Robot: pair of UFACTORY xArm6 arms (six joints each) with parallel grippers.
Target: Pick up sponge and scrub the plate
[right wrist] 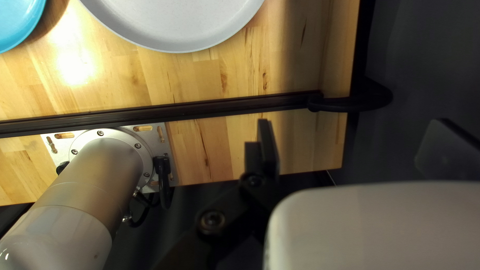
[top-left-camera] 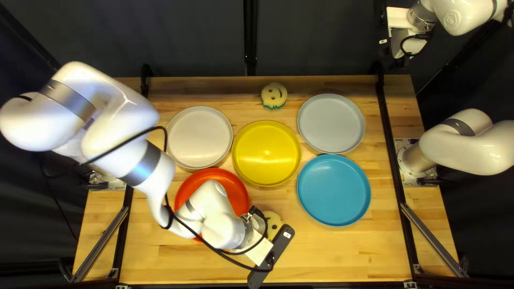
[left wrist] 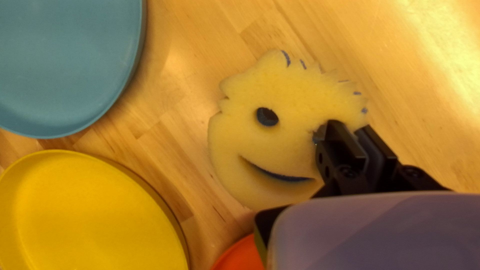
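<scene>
A dark fabric curtain [top-left-camera: 187, 37] with a narrow black vertical post [top-left-camera: 250, 37] hangs behind a pale, varnished wooden table [top-left-camera: 332, 251] of joined strips. Straight black metal rails [top-left-camera: 393, 150] cross the tabletop near its left and right sides, beside slanting silver-grey metal bars [top-left-camera: 436, 241]. Light makes a bright white glare [right wrist: 77, 62] on the wood.

A second sponge [top-left-camera: 273, 86], pale yellow with a green edge and cut-out features, lies near the wooden counter's [top-left-camera: 332, 259] far edge. Behind hangs a dark curtain [top-left-camera: 193, 37] with a black upright post [top-left-camera: 250, 32]. Black rails [top-left-camera: 393, 155] cross the counter at both sides, with slanting metal bars [top-left-camera: 433, 238] nearby.
</scene>
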